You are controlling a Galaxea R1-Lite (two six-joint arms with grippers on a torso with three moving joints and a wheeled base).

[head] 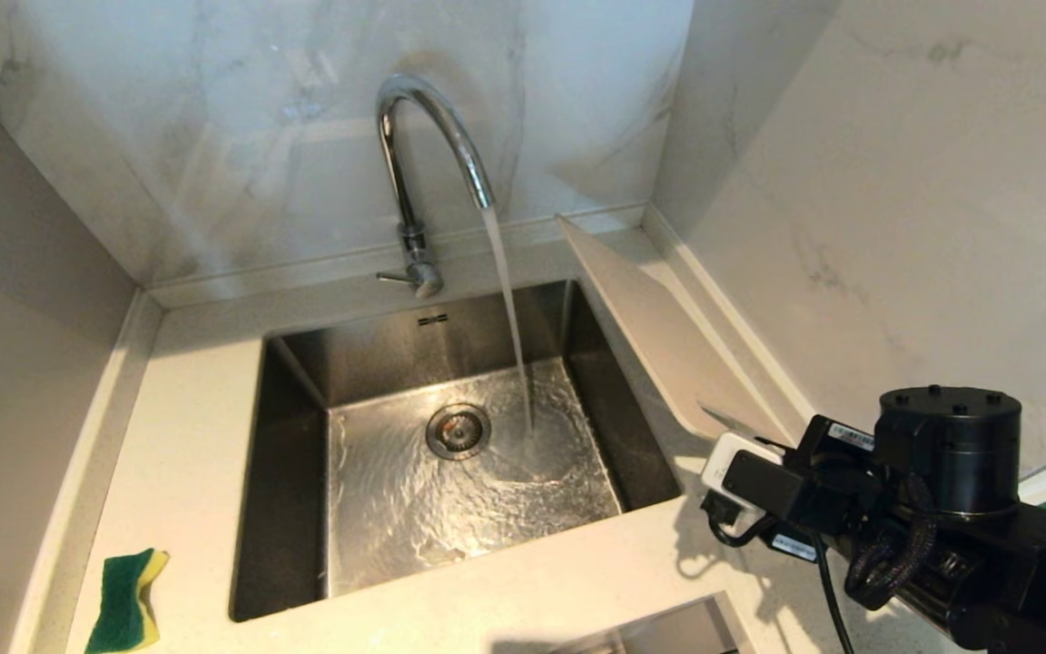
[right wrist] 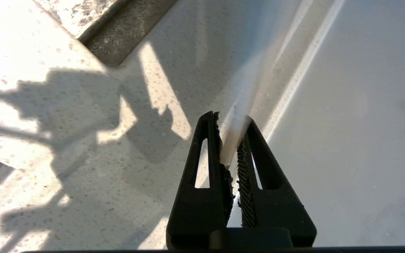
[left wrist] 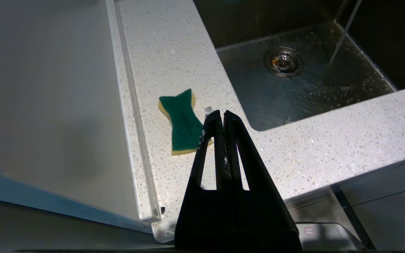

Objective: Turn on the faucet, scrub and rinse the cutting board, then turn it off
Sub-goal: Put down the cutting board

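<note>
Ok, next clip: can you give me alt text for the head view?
Water runs from the faucet into a steel sink. To the sink's right, the cutting board stands tilted on edge, its near end at the right pincer on the black arm. A green and yellow sponge lies on the countertop at near left.

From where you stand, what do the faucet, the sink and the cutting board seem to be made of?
The faucet looks like polished chromed metal: its arched spout mirrors the wall. The sink looks like brushed stainless steel, grey with a dull streaked sheen. The cutting board, held tilted in the gripper on the right, is smooth matte cream, probably plastic; its thin, even edge suggests that.
</note>
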